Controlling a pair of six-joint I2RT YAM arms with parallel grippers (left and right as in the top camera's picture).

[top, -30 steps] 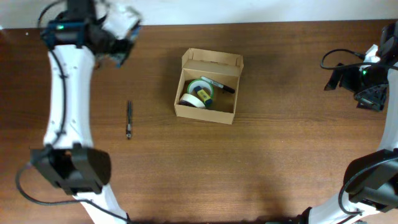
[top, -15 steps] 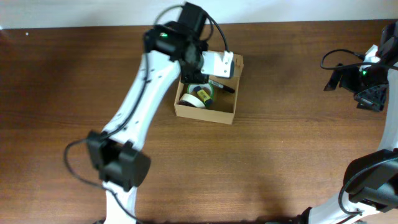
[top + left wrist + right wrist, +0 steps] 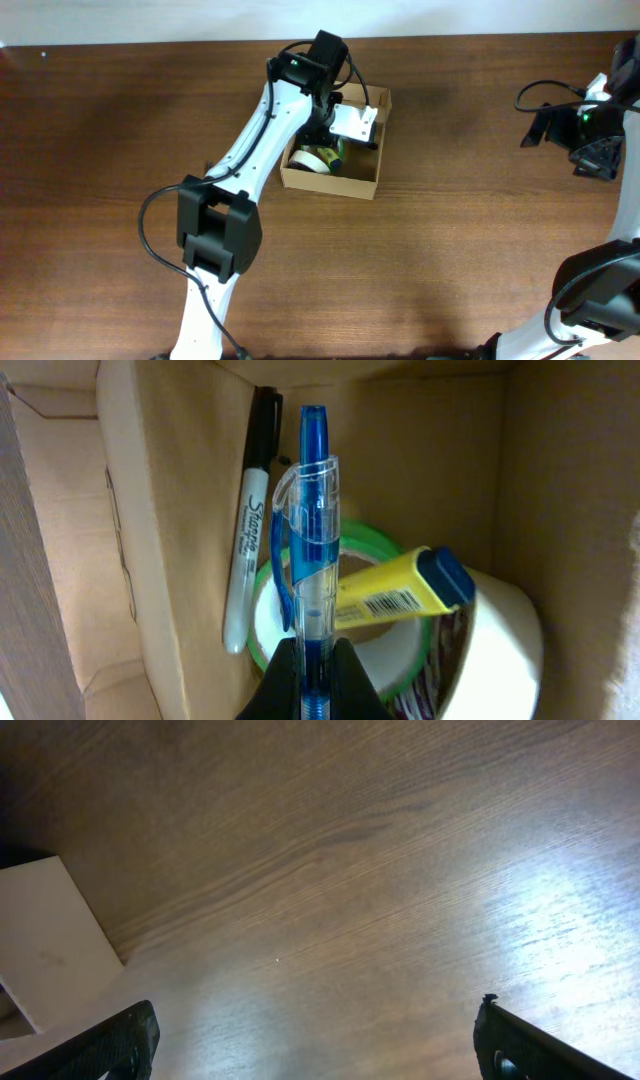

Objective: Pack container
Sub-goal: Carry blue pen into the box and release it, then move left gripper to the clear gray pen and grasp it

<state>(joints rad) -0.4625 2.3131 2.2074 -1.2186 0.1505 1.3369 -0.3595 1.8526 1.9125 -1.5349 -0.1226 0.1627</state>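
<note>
The container (image 3: 330,185), an open tan cardboard box, sits at the table's middle back. My left gripper (image 3: 335,128) is over its opening, shut on a blue pen (image 3: 313,540) that points down into the box (image 3: 170,560). The left wrist view shows the jaws (image 3: 315,682) clamped on the pen's barrel. Below it lie a black marker (image 3: 248,530), a green tape roll (image 3: 390,672), a yellow and blue tube (image 3: 400,592) and a white tape roll (image 3: 512,640). My right gripper (image 3: 598,150) is open and empty at the far right, with bare wood between its jaws (image 3: 315,1040).
The box's flap lid (image 3: 340,93) stands open at the back. A white flat object (image 3: 45,945) lies at the left edge of the right wrist view. The table's back edge runs just behind the box.
My left arm has swung from the back left corner to over the box. The pen that lay on the table at the left is still there. The right arm has not moved.
</note>
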